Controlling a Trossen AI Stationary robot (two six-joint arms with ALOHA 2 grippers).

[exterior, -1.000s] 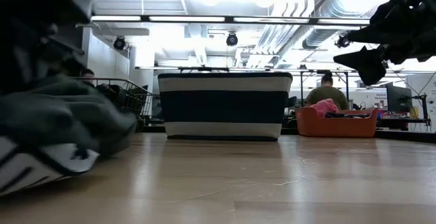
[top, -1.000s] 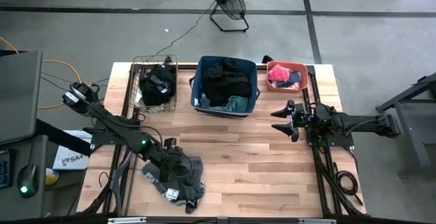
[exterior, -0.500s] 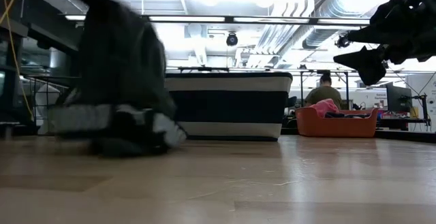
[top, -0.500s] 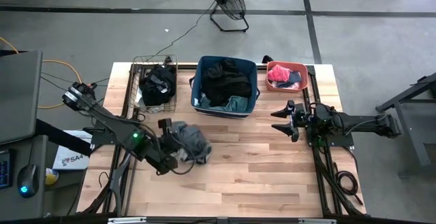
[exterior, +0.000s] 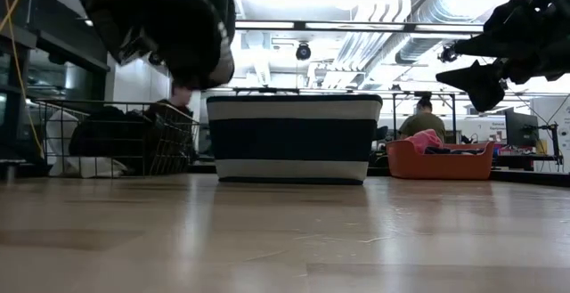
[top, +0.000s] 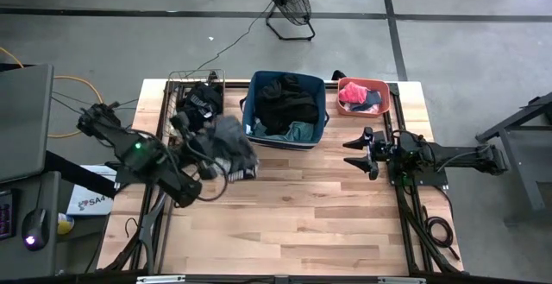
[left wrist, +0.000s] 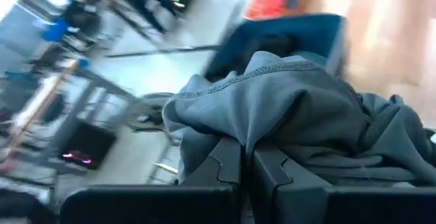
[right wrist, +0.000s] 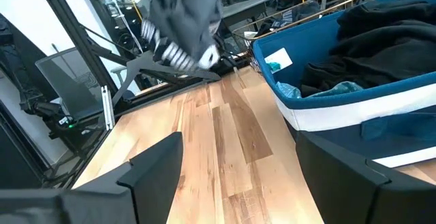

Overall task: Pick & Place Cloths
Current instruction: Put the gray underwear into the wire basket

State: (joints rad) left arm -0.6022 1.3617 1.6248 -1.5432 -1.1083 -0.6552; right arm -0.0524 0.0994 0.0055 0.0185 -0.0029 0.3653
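Note:
My left gripper point(top: 210, 139) is shut on a grey garment point(top: 231, 142) with a black-and-white striped hem, carried above the table between the wire basket point(top: 177, 111) and the blue fabric bin point(top: 321, 107). The garment point(exterior: 174, 21) shows high in the low view, and it point(right wrist: 184, 16) also shows in the right wrist view. The bin holds black and teal cloths point(top: 285, 107). The basket holds a black cloth point(top: 200, 107). The coral tub point(top: 362, 97) holds pink and dark pieces. My right gripper point(top: 358, 150) hovers open at the table's right side. My left gripper pinches a bunched fold of the grey garment point(left wrist: 272, 135) between its two shut fingers point(left wrist: 228, 166). The cloth drapes over and past the fingertips in several layers. The garment is lifted clear of the table, and its striped hem point(top: 235, 168) hangs slack below.
The wire basket, the blue bin and the coral tub stand in a row along the table's far edge. Bare wood point(top: 302, 215) spans the middle and near part of the table. A floor fan point(top: 289, 3) stands beyond the table. A person point(exterior: 426, 119) sits far behind.
My left gripper has swung from the table's near left part up and toward the far edge, taking the grey garment with it. The garment lay on the wood a second ago; it has been lifted clear and now hangs beside the wire basket and the blue bin.

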